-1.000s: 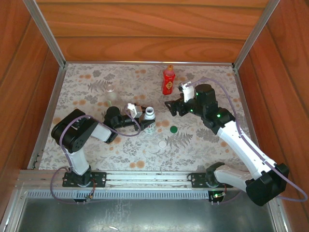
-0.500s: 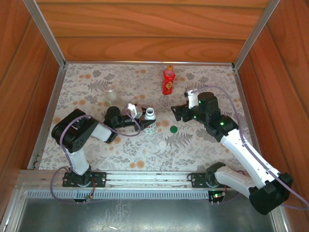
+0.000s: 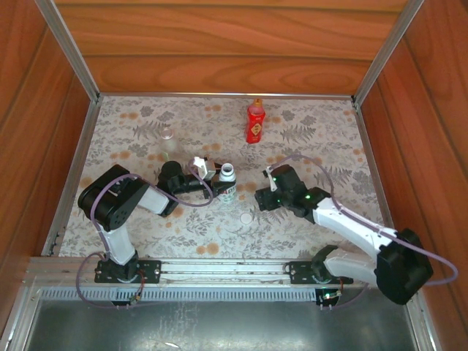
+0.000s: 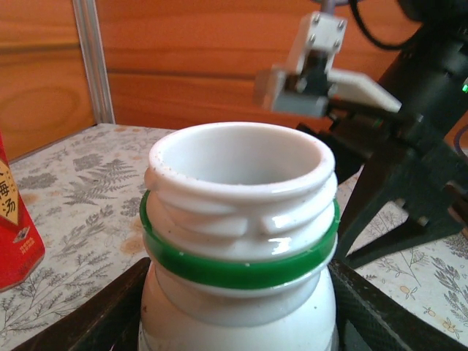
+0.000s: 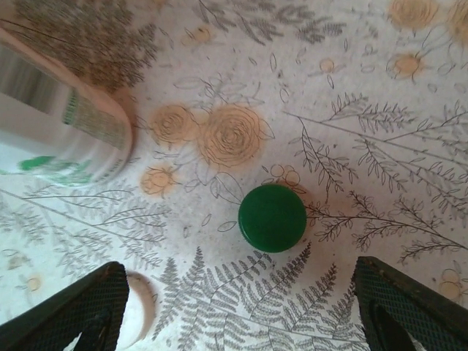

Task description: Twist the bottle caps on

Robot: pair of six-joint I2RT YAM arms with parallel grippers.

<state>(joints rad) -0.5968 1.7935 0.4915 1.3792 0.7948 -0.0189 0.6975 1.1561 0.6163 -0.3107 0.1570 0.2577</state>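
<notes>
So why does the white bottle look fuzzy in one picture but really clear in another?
Left wrist view: the white bottle is close up and sharp, with a shiny glare spot on its neck. Right wrist view: the focus is on the green cap, so the same bottle at the picture's edge looks smeared, and the claw fingers in the bottom corners are dark and blurry.
</notes>
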